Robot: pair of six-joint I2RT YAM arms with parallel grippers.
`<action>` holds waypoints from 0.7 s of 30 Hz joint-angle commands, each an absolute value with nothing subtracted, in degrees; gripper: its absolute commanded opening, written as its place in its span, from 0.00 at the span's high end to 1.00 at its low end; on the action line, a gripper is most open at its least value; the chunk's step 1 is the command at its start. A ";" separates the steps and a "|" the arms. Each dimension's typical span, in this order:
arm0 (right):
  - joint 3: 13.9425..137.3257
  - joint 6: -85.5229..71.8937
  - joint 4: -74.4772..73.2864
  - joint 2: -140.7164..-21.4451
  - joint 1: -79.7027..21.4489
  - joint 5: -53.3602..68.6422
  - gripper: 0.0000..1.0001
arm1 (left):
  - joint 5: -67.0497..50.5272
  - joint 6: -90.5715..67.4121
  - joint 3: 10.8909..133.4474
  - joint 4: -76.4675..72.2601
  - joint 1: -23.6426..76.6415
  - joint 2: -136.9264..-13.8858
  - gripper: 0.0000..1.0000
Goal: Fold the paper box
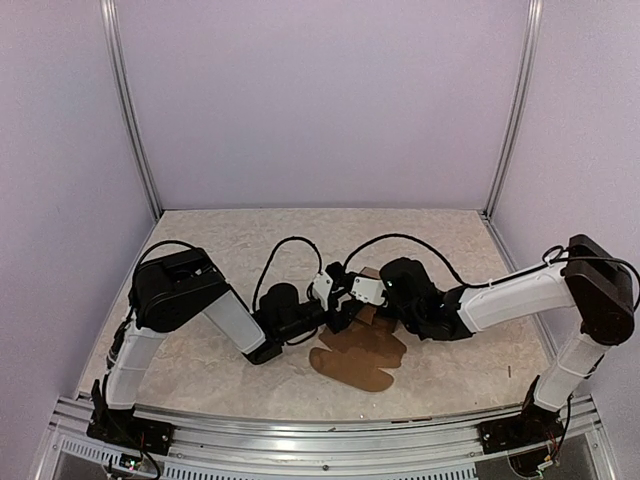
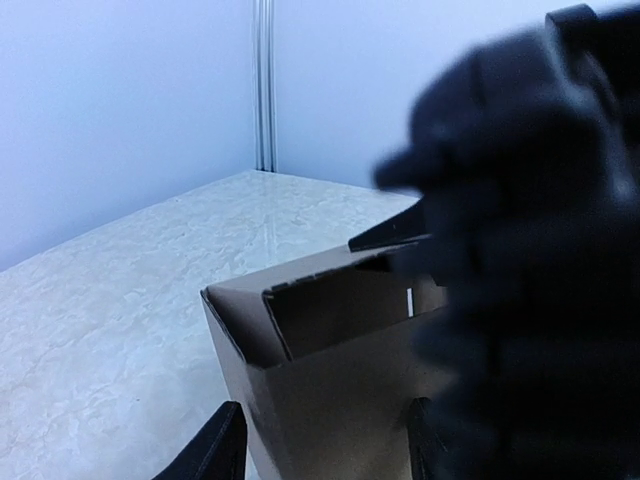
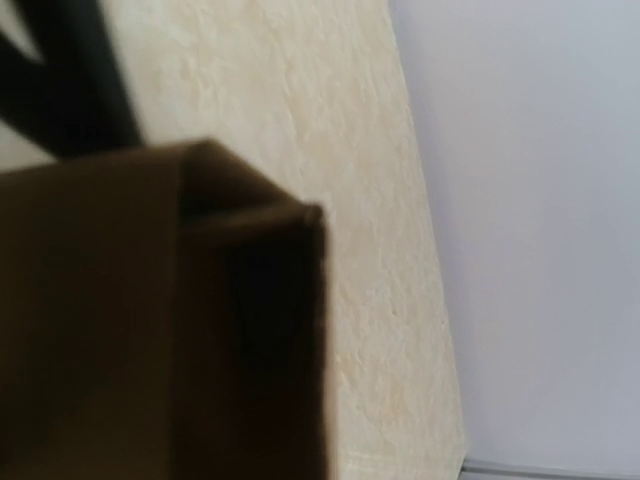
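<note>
A paper box (image 1: 360,355) stands half raised. My right gripper (image 2: 388,238) is clamped on one wall. My left gripper (image 2: 320,445) straddles the box, grip unclear. Next likely needs squeezing the walls square.

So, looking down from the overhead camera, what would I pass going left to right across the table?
left arm → paper box → right arm. The two grippers meet over the box, so their places in the order are unclear.

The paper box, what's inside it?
Through the open top of the paper box, only bare brown inner walls show. Its bottom is hidden by the front wall, and the blurry black right arm covers the right side.
</note>
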State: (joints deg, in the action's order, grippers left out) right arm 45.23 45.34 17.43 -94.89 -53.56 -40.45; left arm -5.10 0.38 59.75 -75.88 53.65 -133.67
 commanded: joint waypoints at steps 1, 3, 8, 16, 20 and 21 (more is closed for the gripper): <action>42.65 45.64 13.10 -94.58 -56.36 -35.67 0.97 | -5.07 0.35 61.61 -78.79 53.05 -135.33 0.47; 42.90 45.24 12.58 -94.41 -56.80 -35.45 0.97 | -5.14 0.35 61.89 -78.45 53.00 -135.47 0.47; 44.79 42.97 9.31 -94.25 -56.98 -34.71 0.96 | -5.08 0.67 62.34 -76.99 53.04 -136.20 0.49; 48.13 38.77 1.42 -93.35 -57.01 -31.60 0.89 | 2.66 2.22 60.56 -77.50 54.13 -136.10 0.61; 49.90 36.75 -3.04 -92.39 -57.03 -28.98 0.84 | 3.70 2.10 60.64 -77.43 54.40 -136.13 0.64; 50.17 36.41 -3.65 -92.22 -56.97 -28.77 0.83 | 3.64 1.88 60.64 -77.43 54.38 -136.21 0.65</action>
